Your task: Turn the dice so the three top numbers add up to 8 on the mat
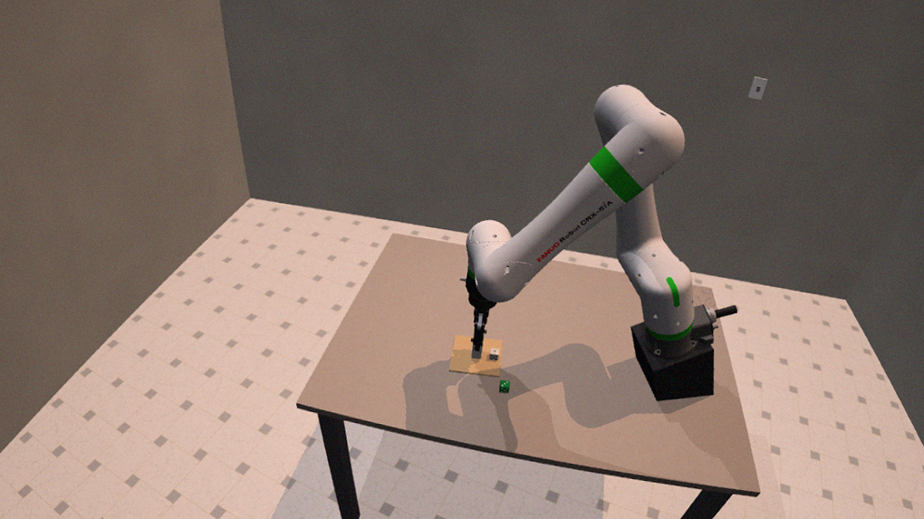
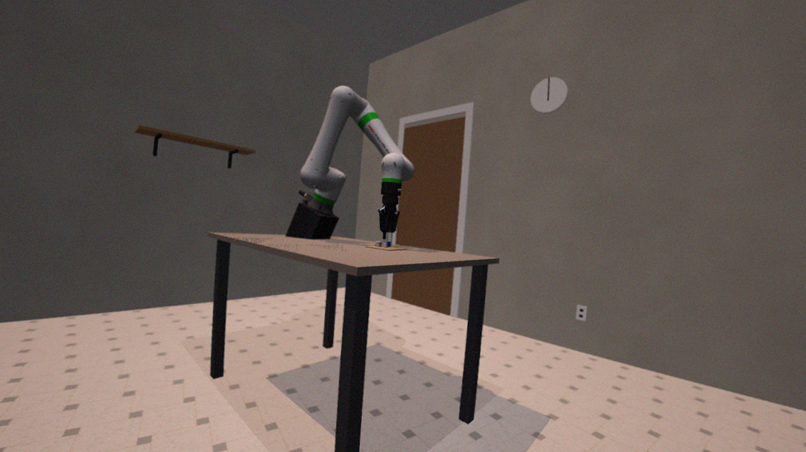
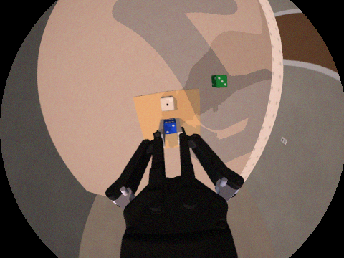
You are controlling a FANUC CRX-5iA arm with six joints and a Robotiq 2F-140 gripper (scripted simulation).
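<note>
Gripper (image 3: 171,136) pinched the blue die (image 3: 170,126) over the mat (image 3: 148,117); white die (image 3: 166,103) at 12 o'clock, green die (image 3: 219,82) off-mat at 2 o'clock.

Brown-topped desk (image 2: 323,253) on four black legs is sitting on a beige tiled floor (image 2: 606,420) with small grey diamond insets, light from above throwing a grey shadow patch on the tiles under it. Grey-olive walls are closing in the room: brown door (image 2: 429,210) in white trim, round white clock (image 2: 548,94) above right, wooden shelf (image 2: 194,140) on two black brackets, white outlet (image 2: 580,311) low down, and a white switch plate (image 1: 757,87) showing in the top view.
</note>
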